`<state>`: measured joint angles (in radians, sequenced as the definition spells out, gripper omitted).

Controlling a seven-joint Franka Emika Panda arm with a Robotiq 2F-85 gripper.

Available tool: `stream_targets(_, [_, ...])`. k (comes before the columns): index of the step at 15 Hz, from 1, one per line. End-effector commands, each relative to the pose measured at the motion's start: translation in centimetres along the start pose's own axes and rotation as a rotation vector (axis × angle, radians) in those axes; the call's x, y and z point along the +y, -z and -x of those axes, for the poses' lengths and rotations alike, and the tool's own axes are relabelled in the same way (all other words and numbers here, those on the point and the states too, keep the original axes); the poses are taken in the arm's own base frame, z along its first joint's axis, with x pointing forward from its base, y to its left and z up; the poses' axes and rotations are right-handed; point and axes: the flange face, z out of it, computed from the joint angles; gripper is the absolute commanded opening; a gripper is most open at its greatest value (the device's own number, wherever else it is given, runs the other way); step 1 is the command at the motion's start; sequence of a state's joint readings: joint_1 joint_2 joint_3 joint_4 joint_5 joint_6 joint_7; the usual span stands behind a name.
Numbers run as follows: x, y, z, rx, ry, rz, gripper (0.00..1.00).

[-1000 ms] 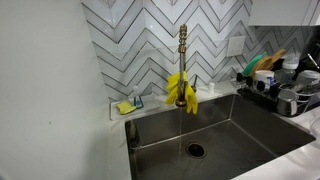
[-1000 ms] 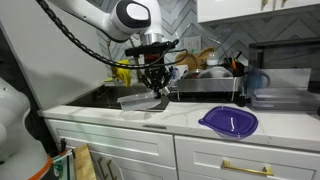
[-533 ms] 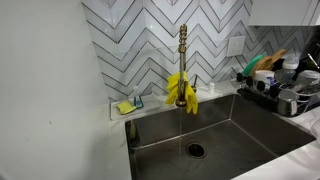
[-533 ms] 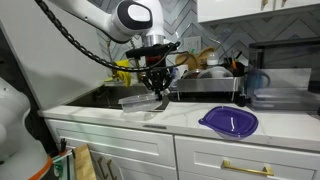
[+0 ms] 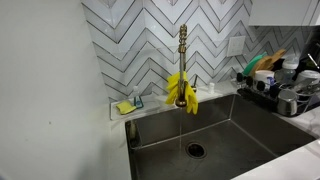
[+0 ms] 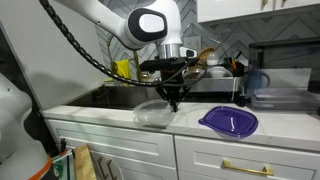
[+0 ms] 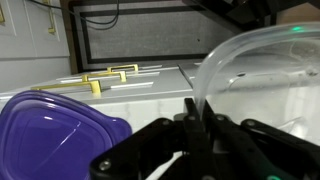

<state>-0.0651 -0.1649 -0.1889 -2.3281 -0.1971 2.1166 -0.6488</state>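
Only wrist view resolves end effector (image 7: 200, 112) pinching clear container (image 7: 262, 80) rim (purple lid (image 7: 50, 125) beside).

**Surfaces & finishes, quick rundown**

Clear tub (image 6: 153, 113): see-thru plastic, smooth, glossy, glare on the rim. Purple lid (image 6: 229, 121) at 3 o'clock of the tub: translucent plastic, soft sheen. Gripper (image 6: 171, 103): black, matt. Countertop (image 6: 100, 108): white stone-look, polished. Cabinet fronts (image 6: 120, 150): white painted, satin; handle (image 6: 247, 168) brass-tone metal. Sink (image 5: 250, 125): brushed steel, dull sheen. Faucet (image 5: 183, 45): brass-tone metal, semi-gloss. Gloves (image 5: 181, 90) at 6 o'clock on the faucet: yellow rubber, matt. Wall tiles (image 5: 130, 40): glazed, glossy, grey-veined.
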Motion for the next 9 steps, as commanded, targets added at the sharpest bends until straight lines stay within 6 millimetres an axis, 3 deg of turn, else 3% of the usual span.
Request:
stream_targets(1, [1.8,-1.8,-0.6,0.063,-0.073,-0.027,0.02])
stream_targets(9, [3.8,-3.6,-4.0,0.168,-0.058,-0.001,0.02])
